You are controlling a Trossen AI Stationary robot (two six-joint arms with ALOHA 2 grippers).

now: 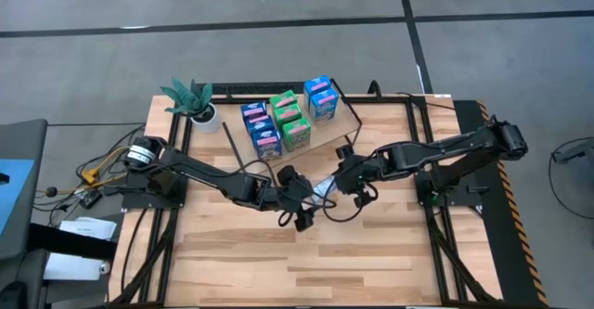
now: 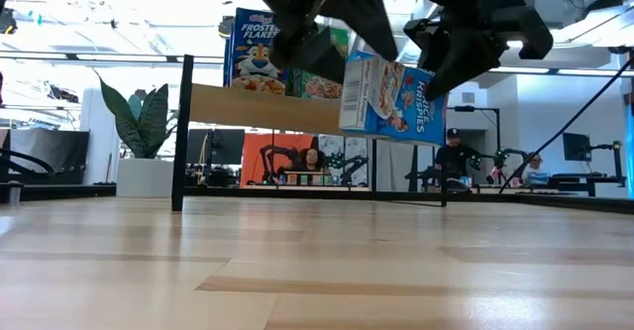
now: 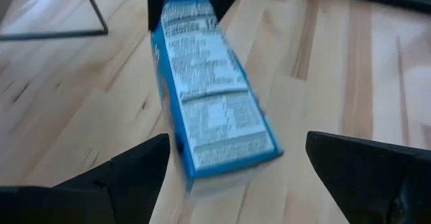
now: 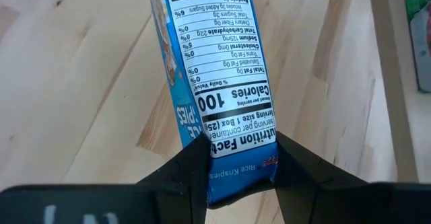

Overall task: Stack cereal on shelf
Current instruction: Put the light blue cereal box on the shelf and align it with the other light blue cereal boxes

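Above the middle of the wooden bench (image 1: pixel 371 244), a blue cereal box (image 2: pixel 391 97) hangs in the air, clear of the surface, held by the right gripper (image 4: pixel 240 162), whose fingers (image 4: pixel 192 167) are clamped on the narrow end of the box, with its nutrition panel facing the wrist camera. The left gripper (image 3: pixel 232 163) sits just beside that box at its other end, with its fingers (image 3: pixel 141 163) spread wide apart and not touching the cardboard. The two arms meet near the bench's centre, in front of the shelf (image 1: pixel 345 123). On that tilted board stand the other cereal boxes (image 1: pixel 288 119), blue ones and green ones packed close in a cluster. A potted plant (image 1: pixel 195 103) stands at the bench's far left corner, next to the shelf. Seen from bench level, people sit at desks in the room beyond.
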